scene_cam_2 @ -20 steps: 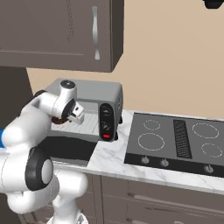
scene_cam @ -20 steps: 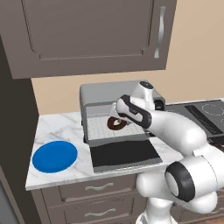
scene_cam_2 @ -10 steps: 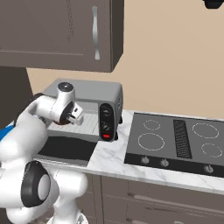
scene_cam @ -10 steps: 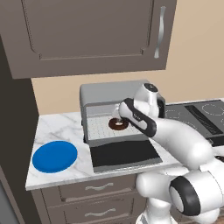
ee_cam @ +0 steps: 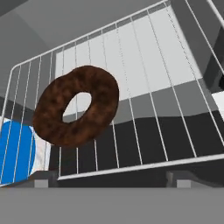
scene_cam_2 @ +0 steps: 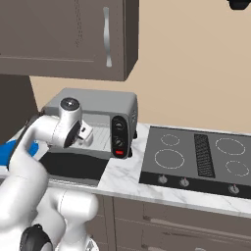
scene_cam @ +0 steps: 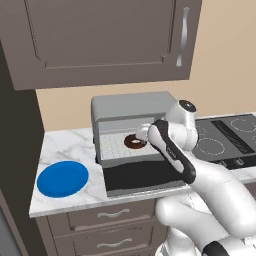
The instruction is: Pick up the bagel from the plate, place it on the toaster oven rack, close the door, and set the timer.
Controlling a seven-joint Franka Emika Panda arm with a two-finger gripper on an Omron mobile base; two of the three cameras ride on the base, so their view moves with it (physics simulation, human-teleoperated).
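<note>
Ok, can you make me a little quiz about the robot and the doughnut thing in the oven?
1. True or false: the small dark brown ring-shaped bagel lies on the thin silvery wire rack.
2. Where is the flat round bright blue plate? A) inside the oven B) on the marble counter left of the oven C) on the stove
3. Fill in: the wide dark glass oven door is ____.

Key: 1 true; 2 B; 3 open

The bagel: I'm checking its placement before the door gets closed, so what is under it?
The bagel lies on the toaster oven rack; the pale cavity floor shows through the wires. Contact points beneath it are hidden.
</note>
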